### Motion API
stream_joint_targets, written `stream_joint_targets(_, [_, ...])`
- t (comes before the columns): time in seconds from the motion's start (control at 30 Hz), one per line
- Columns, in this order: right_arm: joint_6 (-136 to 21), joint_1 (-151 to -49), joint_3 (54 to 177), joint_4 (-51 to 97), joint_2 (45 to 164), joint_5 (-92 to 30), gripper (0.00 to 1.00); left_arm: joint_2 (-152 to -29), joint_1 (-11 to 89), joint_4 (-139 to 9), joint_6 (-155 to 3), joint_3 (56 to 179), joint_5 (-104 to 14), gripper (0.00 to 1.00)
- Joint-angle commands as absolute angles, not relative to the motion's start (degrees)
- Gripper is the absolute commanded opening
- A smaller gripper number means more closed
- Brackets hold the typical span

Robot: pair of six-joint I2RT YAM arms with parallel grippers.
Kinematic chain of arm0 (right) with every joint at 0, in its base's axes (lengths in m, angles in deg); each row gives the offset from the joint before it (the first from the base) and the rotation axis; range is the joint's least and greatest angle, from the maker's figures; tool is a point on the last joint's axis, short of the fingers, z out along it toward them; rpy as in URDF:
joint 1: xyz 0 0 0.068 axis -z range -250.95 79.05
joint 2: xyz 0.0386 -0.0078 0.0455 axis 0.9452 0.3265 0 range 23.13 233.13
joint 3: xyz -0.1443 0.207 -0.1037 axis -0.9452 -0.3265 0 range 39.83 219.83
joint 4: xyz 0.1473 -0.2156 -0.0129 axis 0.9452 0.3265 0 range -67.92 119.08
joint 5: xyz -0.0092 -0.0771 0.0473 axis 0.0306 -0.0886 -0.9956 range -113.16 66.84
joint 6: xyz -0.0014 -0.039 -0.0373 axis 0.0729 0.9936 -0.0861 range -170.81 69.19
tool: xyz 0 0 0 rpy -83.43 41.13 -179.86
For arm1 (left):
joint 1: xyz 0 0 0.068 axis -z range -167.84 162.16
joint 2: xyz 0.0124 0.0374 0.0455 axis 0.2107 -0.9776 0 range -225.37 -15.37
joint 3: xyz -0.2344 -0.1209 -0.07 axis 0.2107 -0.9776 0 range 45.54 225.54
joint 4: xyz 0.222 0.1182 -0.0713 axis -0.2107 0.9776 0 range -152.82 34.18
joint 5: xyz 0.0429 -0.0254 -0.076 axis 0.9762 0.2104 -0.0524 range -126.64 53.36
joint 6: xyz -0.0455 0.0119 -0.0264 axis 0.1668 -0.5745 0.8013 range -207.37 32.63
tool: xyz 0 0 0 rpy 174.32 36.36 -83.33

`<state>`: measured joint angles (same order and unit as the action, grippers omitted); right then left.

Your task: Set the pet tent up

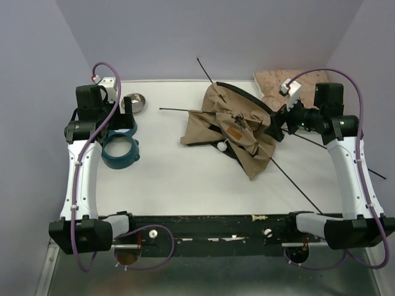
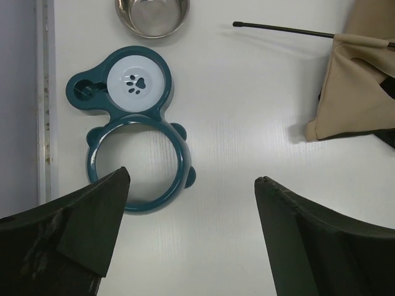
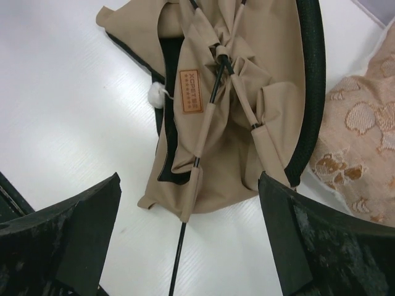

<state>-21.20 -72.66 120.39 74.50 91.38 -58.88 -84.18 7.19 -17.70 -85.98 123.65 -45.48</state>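
Jaws wide; crumpled khaki tent point(image 3: 271, 105)

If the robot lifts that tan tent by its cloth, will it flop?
Probably floppy: the pet tent lies crumpled in loose folds. Its thin black poles stick out far, so they would likely bend and swing. It looks light for its size.

A white table point(image 1: 179, 185) carried a tan pet tent point(image 1: 241, 132), collapsed in a crumpled heap. A pink cushion point(image 1: 268, 86) lay just behind the tent's right side; a teal bowl stand point(image 1: 120, 148) and steel bowl point(image 1: 134, 102) sat well left of it.
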Motion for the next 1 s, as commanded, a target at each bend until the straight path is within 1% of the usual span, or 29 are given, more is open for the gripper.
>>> stream_joint_targets(0.0, [-21.5,-77.3,125.3,74.2,96.8,-52.4,1.0,-83.0,7.2,-18.2,-84.5,126.2,-48.7,0.99])
stream_joint_targets(0.13, [-20.6,-81.1,128.2,72.4,101.7,-47.8,1.0,-82.9,7.2,-17.7,-85.0,127.5,-49.7,0.99])
stream_joint_targets(0.27, [-17.2,-84.1,134.4,73.9,109.1,-43.5,1.0,-82.7,7.2,-17.2,-85.0,127.3,-52.5,0.99])
stream_joint_targets(0.6, [-15.4,-88.7,147.7,74.9,129.1,-40.8,0.99,-82.0,7.2,-17.7,-83.2,125.8,-54.8,0.99])
stream_joint_targets(0.83, [-12.9,-91.0,149.0,74.6,137.3,-39.7,0.99,-81.6,7.2,-17.3,-82.8,125.4,-56.1,0.99])
stream_joint_targets(0.93, [-12.1,-91.4,149.6,75.4,139.8,-39.9,0.97,-81.5,7.2,-17.5,-82.6,124.9,-56.2,0.99])
stream_joint_targets(0.97, [-11.9,-91.7,149.5,75.6,140.4,-39.7,0.94,-81.5,7.2,-17.4,-82.6,124.7,-56.1,0.99])
